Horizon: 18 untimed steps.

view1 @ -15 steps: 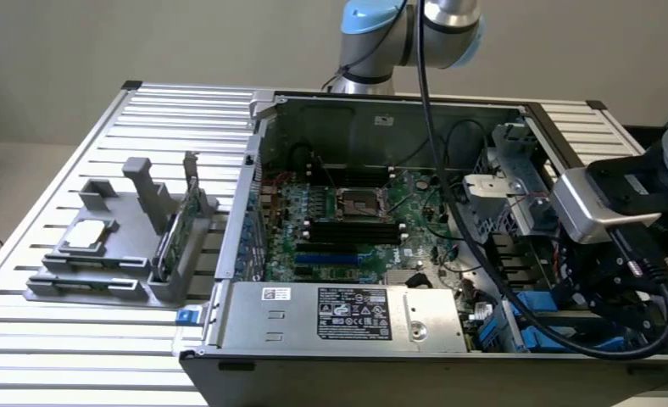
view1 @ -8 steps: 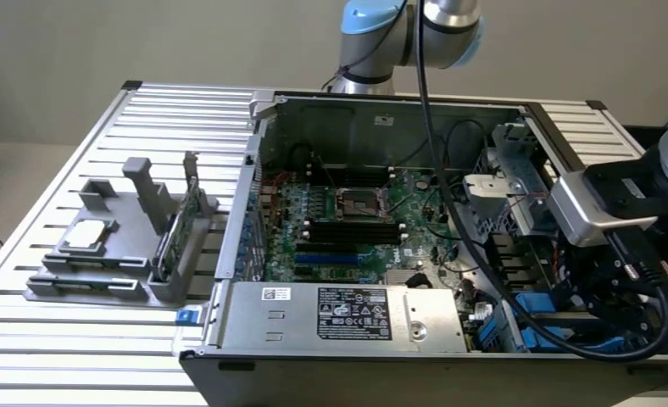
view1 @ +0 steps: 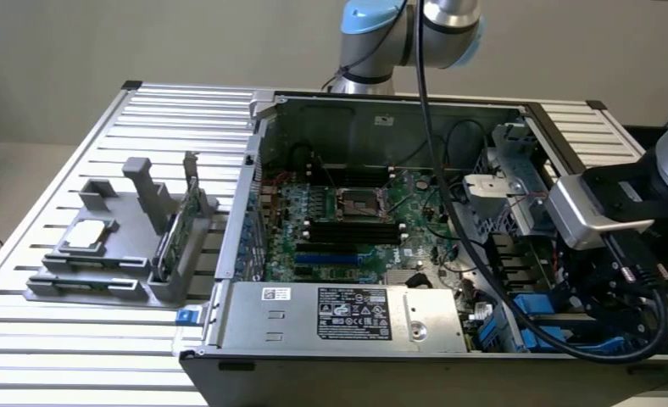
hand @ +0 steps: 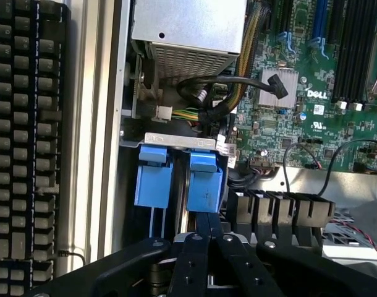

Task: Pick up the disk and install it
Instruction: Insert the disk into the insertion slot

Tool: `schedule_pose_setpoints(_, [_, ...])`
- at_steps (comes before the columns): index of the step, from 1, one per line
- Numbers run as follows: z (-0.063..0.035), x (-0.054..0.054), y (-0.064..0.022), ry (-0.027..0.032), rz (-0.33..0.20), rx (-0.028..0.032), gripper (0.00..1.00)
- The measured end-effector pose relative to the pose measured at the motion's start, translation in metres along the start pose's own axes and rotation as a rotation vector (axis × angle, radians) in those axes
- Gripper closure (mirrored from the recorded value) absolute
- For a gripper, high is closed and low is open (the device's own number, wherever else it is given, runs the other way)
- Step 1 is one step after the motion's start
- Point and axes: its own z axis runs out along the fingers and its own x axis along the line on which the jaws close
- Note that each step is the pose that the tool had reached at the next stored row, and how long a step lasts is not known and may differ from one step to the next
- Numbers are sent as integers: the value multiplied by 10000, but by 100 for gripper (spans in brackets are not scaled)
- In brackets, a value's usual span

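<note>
Slatted metal table (view1: pixel 74 339) carries the whole setup.

Open computer case (view1: pixel 260 127) sits toward the exterior view's right, with the motherboard (view1: pixel 346 212) exposed.

Arm (view1: pixel 442 21) comes in over the far wall of the case. It bends down to the near corner on the exterior view's right, and its silver wrist block (view1: pixel 588 212) hangs above the drive bay there.

Power supply (view1: pixel 346 314) lies along the near edge of the case, label up.

Grey fixture (view1: pixel 141 254) stands on the table at the exterior view's left, apart from the case. A small square silver chip (view1: pixel 89 236) lies on it, and a thin green card (view1: pixel 175 242) stands upright in a slot.

Through the wrist camera I pick up a black keyboard (hand: pixel 28 154) outside the case wall.

Disk (hand: pixel 206 185): on edge in the drive bay, blue carrier end toward the camera. It is just beside a second blue carrier (hand: pixel 153 176), and a silver bracket (hand: pixel 176 141) runs across the ends of both.

Gripper (hand: pixel 206 218): clenched, fingers pressed together with no gap, tips touching the disk's blue end. I cannot tell whether they pinch any part of it.
</note>
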Motion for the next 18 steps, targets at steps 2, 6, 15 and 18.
schedule_pose_setpoints(2, [2, 0, 0, 2, 0, 0, 89])
schedule_pose_setpoints(6, [10, 1, 1, 0, 0, 0, 89])
schedule_pose_setpoints(15, [27, 3, 1, 1, -1, 0, 89])
schedule_pose_setpoints(18, [7, 1, 0, -8, -1, 1, 89])
